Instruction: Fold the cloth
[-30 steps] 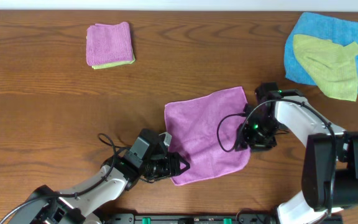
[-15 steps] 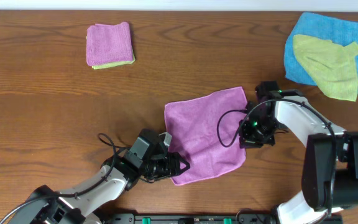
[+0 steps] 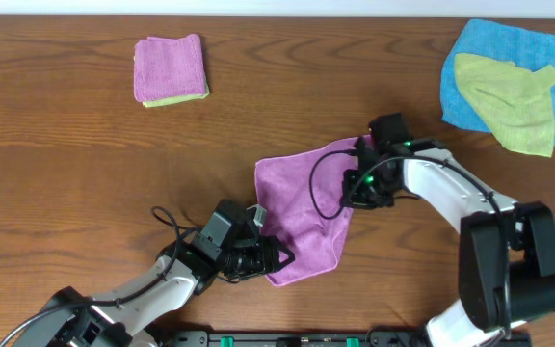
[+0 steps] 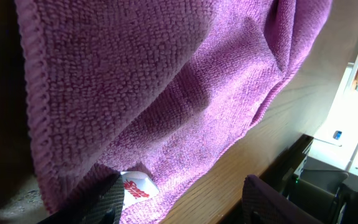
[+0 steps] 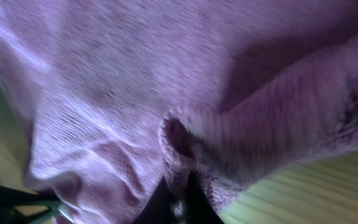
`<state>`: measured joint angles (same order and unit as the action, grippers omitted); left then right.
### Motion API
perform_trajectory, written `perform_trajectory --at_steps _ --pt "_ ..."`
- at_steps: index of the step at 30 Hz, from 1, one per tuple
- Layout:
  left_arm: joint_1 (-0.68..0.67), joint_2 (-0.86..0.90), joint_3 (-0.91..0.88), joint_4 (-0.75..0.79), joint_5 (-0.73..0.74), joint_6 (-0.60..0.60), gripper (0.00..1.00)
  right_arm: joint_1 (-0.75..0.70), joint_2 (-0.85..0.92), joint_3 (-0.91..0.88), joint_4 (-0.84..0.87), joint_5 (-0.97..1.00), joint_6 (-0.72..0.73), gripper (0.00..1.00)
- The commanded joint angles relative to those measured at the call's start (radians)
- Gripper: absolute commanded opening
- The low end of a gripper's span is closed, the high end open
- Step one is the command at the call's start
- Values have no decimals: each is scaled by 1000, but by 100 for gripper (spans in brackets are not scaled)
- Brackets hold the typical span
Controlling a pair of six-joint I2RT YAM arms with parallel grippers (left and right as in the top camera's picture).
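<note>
So right gripper [image 3: 354,192] pinches the cloth [image 3: 297,207] by its right edge, fold goes leftward; left gripper [image 3: 281,257] open at near corner.

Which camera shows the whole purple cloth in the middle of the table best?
The overhead view: it alone shows the whole purple cloth, outline and all. The left wrist view shows only one corner with the white tag; the right wrist view shows just a blurred bunch of fabric.
</note>
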<state>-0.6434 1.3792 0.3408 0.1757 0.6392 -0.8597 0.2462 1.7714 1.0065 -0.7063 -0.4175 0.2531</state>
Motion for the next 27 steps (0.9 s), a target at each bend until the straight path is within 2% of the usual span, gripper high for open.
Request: perform_trajectory --at_steps 1,2,7,16,23,27 --pt "0 23 -23 -14 -89 11 63 27 -14 16 16 -20 4 84" --pt "0 23 -23 -14 -89 11 63 30 -14 16 15 -20 4 99" --pt "0 23 -23 -14 -89 11 63 29 -30 42 -14 40 0 99" --pt "0 23 -23 -14 -97 11 63 29 -131 251 -269 183 -14 99" --pt "0 23 -23 -15 -96 11 63 25 -152 158 -307 179 -103 96" --pt "0 23 -23 -15 -88 11 63 -14 -165 48 -222 89 -195 94"
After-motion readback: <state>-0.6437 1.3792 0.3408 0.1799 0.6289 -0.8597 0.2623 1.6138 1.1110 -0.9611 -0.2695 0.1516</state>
